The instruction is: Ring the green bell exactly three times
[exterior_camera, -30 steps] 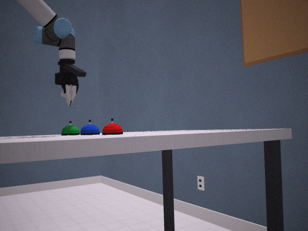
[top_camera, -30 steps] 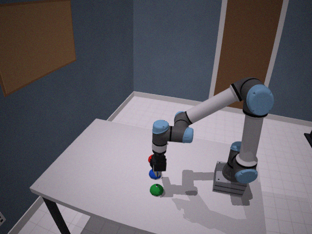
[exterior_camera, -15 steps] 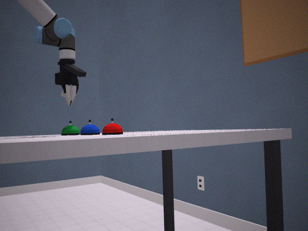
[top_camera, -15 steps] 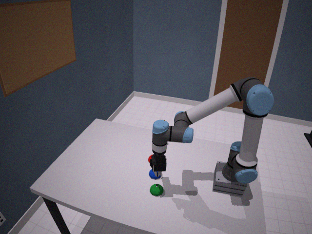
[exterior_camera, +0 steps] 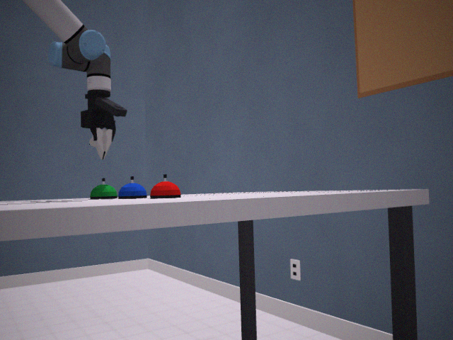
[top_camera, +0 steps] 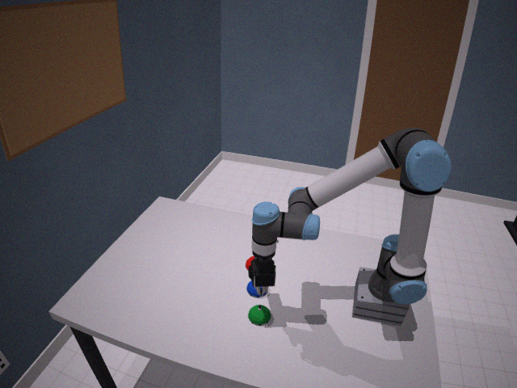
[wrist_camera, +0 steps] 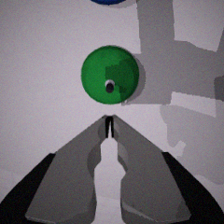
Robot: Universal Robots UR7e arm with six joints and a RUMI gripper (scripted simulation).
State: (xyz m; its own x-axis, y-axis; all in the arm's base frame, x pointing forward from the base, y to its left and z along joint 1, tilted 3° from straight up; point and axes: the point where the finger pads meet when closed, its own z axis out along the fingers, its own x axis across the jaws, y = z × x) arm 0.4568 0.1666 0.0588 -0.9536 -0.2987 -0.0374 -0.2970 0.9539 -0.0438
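The green bell [top_camera: 258, 315] sits on the white table, first in a row with a blue bell [top_camera: 253, 288] and a red bell [top_camera: 250, 262]. In the side view the green bell [exterior_camera: 103, 191] has its small button [exterior_camera: 103, 180] standing up. My gripper [exterior_camera: 102, 155] is shut and empty, pointing straight down, and hangs clearly above the green bell's button without touching it. In the wrist view the green bell [wrist_camera: 110, 75] lies just ahead of my closed fingertips, with its button [wrist_camera: 109, 86] visible near its middle.
The blue bell [exterior_camera: 132, 190] stands close beside the green one, and the red bell [exterior_camera: 165, 189] beyond it. The arm's base [top_camera: 382, 305] is mounted on the table to the right. The table's front edge is near the green bell.
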